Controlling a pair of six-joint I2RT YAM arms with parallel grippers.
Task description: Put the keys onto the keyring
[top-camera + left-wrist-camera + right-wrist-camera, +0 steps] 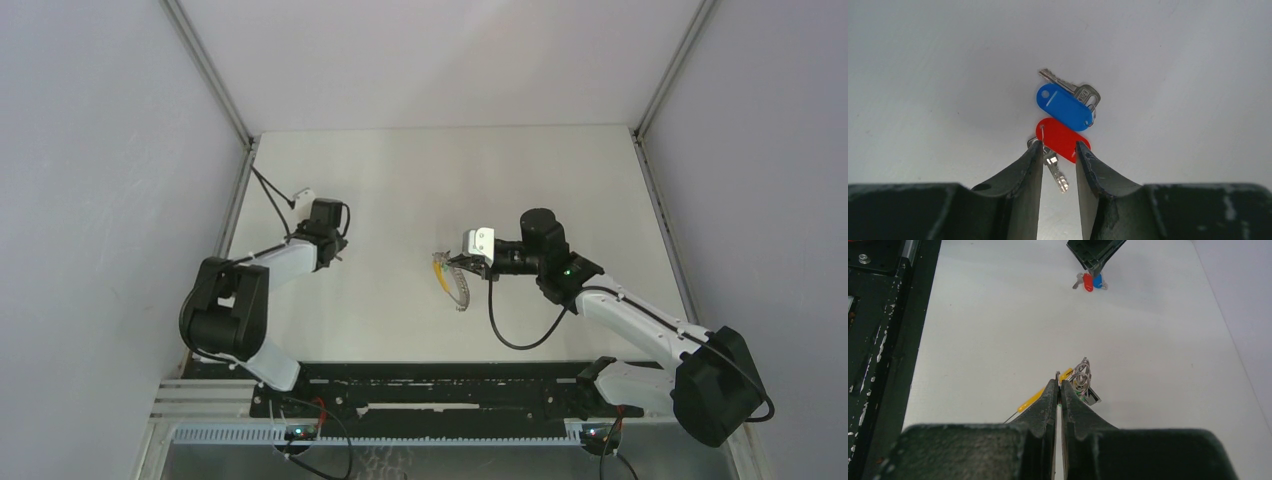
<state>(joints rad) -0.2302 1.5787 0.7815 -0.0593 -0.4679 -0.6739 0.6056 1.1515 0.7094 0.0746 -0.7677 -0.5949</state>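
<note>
yellow-tabbed keyring (1081, 373) in right claw (1059, 381)

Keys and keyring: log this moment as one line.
left gripper: open, tips at red-headed silver key | blue-headed silver key: lying against it | right gripper: shut on yellow-tabbed metal keyring

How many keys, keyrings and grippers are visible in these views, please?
Keys: 2 (blue key, red key)
Keyring: 1, the keyring
Grippers: 2 (left gripper, right gripper)
Total: 5
</note>
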